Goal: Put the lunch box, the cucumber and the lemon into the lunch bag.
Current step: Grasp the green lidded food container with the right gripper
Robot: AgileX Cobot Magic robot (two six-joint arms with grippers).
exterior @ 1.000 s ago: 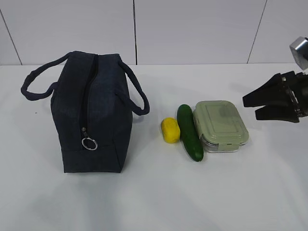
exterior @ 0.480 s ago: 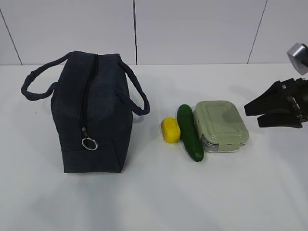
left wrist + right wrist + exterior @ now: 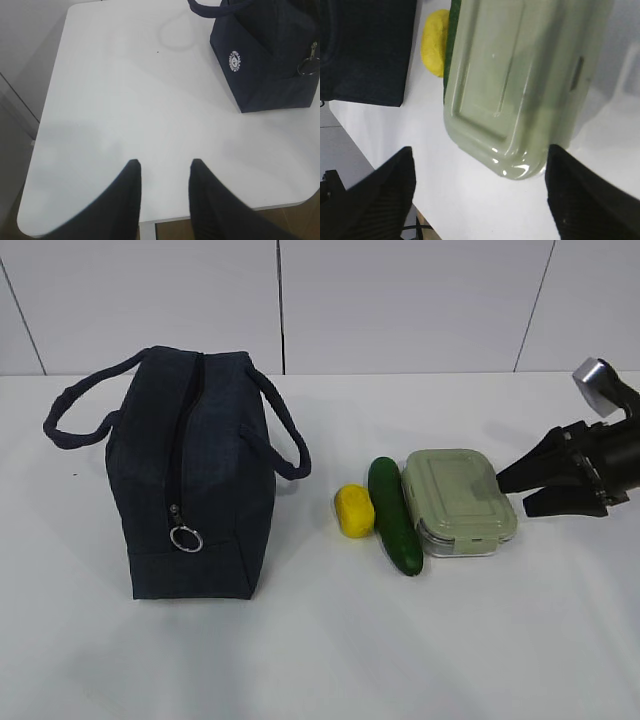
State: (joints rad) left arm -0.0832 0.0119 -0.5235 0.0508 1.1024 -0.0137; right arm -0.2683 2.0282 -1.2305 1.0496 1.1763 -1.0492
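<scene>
Box (image 3: 459, 501) on bench (image 3: 320, 640), beside cucumber (image 3: 394, 515); lemon (image 3: 353, 510) just past. Right gripper (image 3: 512, 490) spread wide, empty, just off box end: straddle squarely, then clamp. Left gripper (image 3: 164, 167) part-open, empty. Bag (image 3: 190, 475) zipped — needs opening first.

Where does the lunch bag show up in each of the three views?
Exterior view: lunch bag stands at left, zipper end facing the camera.
Left wrist view: top right corner, white logo side showing.
Right wrist view: dark mass at top left.
Shared landmark: the silver ring pull, also at the left wrist view's right edge.
</scene>
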